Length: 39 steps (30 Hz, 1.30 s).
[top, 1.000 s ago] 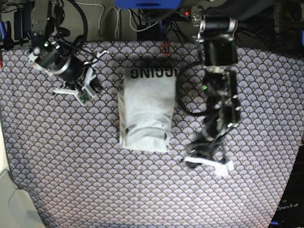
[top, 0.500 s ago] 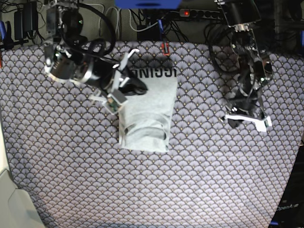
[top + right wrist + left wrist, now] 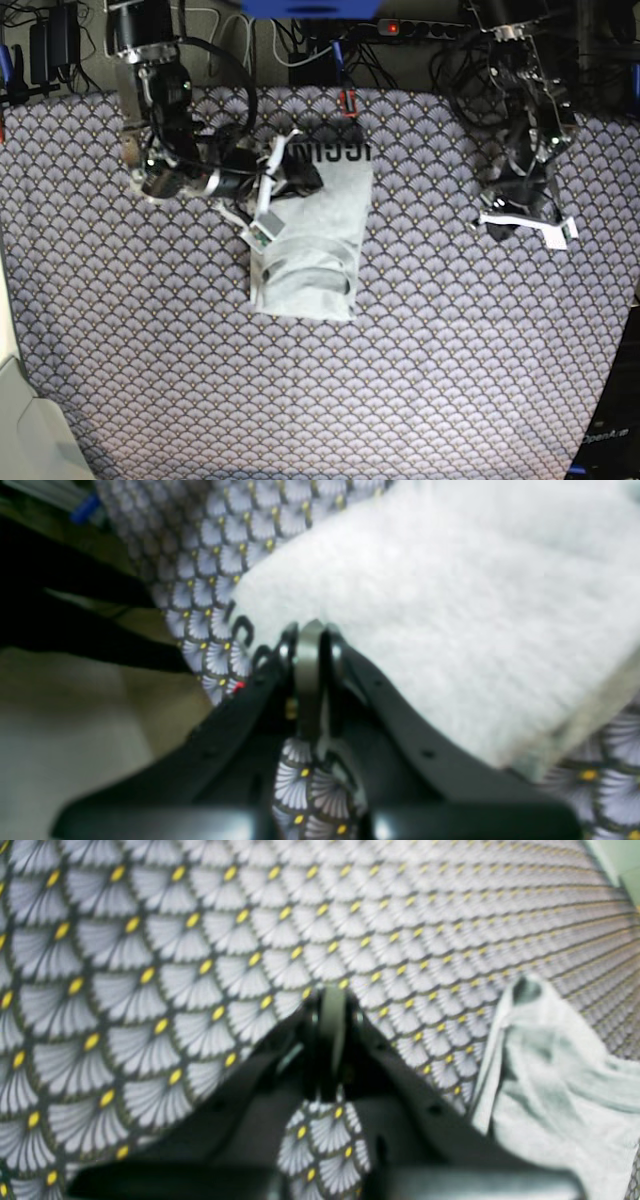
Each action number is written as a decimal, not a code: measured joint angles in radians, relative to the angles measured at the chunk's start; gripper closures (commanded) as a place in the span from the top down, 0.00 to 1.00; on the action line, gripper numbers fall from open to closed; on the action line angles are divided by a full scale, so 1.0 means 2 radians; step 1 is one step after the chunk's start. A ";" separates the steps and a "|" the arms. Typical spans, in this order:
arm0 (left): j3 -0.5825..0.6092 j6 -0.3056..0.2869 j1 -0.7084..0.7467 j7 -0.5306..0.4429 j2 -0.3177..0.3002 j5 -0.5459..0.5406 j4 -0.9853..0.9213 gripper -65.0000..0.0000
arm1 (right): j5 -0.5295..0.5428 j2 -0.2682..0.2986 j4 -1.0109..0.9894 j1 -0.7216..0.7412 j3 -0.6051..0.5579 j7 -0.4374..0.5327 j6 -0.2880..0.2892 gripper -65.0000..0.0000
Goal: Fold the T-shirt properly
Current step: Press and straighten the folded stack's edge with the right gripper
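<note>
Pale grey cotton is lying folded into a narrow upright rectangle near the middle of the tablecloth (image 3: 420, 380): the T-shirt (image 3: 312, 240), with black lettering showing along its far edge (only partly readable). No container is showing in any view.

The right gripper (image 3: 268, 195) is hanging over the shirt's far-left corner, and in the right wrist view its jaws (image 3: 307, 680) are sitting pressed together with nothing between them, right at the cloth's edge. The left gripper (image 3: 525, 222) is hovering over bare tablecloth well to the shirt's other side; in its wrist view the jaws (image 3: 332, 1040) are likewise closed and empty, with a rumpled bit of the shirt (image 3: 550, 1080) off to one side.

Wide patterned cloth is lying open on the near side and around both long edges of the shirt, while cables (image 3: 300, 40) are crowding the table's far edge.
</note>
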 measured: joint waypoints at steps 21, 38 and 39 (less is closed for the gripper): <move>0.000 -0.002 -0.002 -0.003 -0.001 0.000 0.003 0.00 | -0.007 0.022 0.017 0.035 0.002 -0.015 -0.002 0.00; 0.001 -0.003 0.023 -0.005 -0.002 -0.001 0.035 0.00 | 0.002 0.011 -0.159 0.163 -0.051 0.026 -0.002 0.00; 0.001 -0.004 0.026 -0.005 -0.002 -0.002 0.038 0.00 | 0.000 0.010 -0.181 0.171 -0.058 0.035 -0.002 0.00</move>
